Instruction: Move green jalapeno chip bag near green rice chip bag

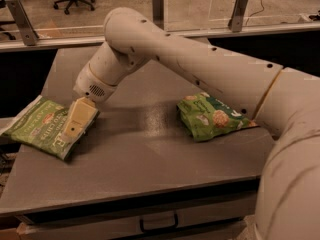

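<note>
The green jalapeno chip bag, flat and olive-green with white lettering, lies at the left edge of the grey table. The green rice chip bag, puffy and bright green with tan chip pictures, lies at the table's right, partly behind my arm. My gripper has its cream fingers down over the right end of the jalapeno bag.
My white arm spans the table from the right. A drawer handle shows below the table's front edge. Metal posts and a glass rail stand behind; office chairs sit beyond.
</note>
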`<move>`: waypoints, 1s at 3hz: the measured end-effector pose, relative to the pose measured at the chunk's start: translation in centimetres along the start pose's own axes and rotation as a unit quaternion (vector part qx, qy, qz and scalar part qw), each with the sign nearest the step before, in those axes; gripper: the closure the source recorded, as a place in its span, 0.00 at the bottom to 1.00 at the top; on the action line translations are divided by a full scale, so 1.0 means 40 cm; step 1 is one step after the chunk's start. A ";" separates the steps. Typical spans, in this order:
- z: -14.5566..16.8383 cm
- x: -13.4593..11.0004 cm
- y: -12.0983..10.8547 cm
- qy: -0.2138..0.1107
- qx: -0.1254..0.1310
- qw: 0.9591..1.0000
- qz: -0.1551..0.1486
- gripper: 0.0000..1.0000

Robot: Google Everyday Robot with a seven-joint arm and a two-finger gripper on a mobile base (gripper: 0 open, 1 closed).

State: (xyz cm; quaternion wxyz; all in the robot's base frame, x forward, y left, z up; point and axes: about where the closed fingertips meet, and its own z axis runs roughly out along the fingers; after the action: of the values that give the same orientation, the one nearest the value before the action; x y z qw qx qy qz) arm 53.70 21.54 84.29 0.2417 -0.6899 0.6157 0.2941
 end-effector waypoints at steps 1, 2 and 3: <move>0.041 -0.028 0.046 0.004 -0.042 0.999 -0.013 0.16; 0.055 -0.031 0.065 0.012 -0.057 0.998 -0.014 0.39; 0.049 -0.018 0.067 0.019 -0.053 0.998 -0.006 0.63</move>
State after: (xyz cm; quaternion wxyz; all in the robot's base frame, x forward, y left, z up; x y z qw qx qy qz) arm 50.80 23.07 83.49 0.1943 -0.7108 0.5998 0.3118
